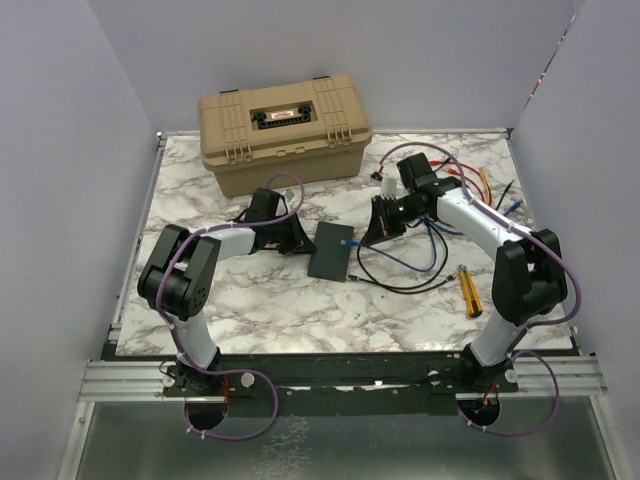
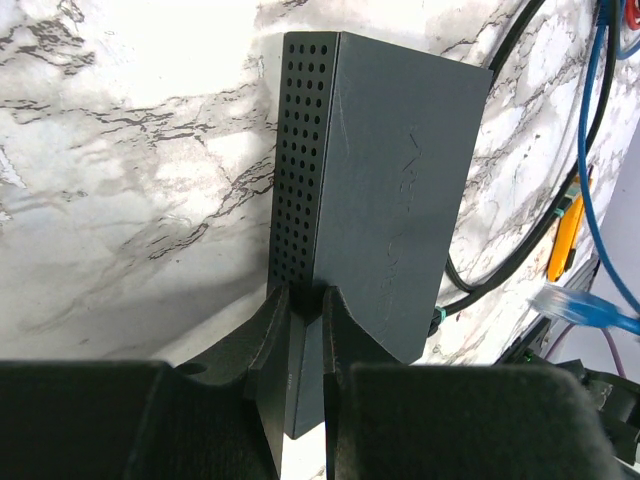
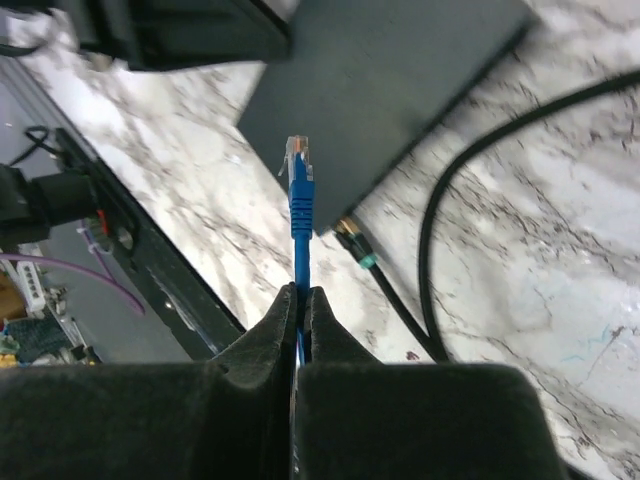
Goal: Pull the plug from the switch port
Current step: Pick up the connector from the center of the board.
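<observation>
The switch (image 1: 331, 250) is a thin flat black box lying mid-table; it also shows in the left wrist view (image 2: 390, 200) and the right wrist view (image 3: 390, 90). My left gripper (image 1: 300, 243) (image 2: 308, 292) is shut on the switch's left edge, one finger on each side of it. My right gripper (image 1: 375, 226) (image 3: 301, 290) is shut on the blue cable just behind its plug (image 3: 300, 175). The plug's clear tip is out of the port, free in the air by the switch's edge (image 1: 349, 241) (image 2: 575, 308). A black cable with a green-banded plug (image 3: 358, 250) sits in the switch.
A large tan toolbox (image 1: 285, 130) stands at the back. Black and blue cable loops (image 1: 420, 262) lie right of the switch. A yellow-handled tool (image 1: 468, 290) lies at the right front. Small tools (image 1: 488, 188) lie at the back right.
</observation>
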You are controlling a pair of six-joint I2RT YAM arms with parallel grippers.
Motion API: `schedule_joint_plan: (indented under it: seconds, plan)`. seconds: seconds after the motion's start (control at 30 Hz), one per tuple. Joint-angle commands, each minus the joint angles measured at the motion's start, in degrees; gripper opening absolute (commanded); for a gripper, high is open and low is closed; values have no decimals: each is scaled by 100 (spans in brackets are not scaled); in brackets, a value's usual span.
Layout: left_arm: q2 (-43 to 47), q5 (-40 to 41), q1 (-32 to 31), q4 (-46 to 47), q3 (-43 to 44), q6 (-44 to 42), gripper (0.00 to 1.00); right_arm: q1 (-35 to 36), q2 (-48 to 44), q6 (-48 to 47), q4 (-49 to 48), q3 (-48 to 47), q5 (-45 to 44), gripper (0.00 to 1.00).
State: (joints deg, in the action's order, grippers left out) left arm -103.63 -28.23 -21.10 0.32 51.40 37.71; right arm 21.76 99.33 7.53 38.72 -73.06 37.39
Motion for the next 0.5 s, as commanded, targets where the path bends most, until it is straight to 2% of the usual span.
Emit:
schedule_joint_plan:
  seconds: [0.0,0.47]
  plan:
    - [-865,1586,-96,-1351,-509,-598,0,21,-389,231,-123,-481,500,0]
    - [-851,1574,-98,-1354,-446,-627,0,-31,-733,778,-540,-1988,865,0]
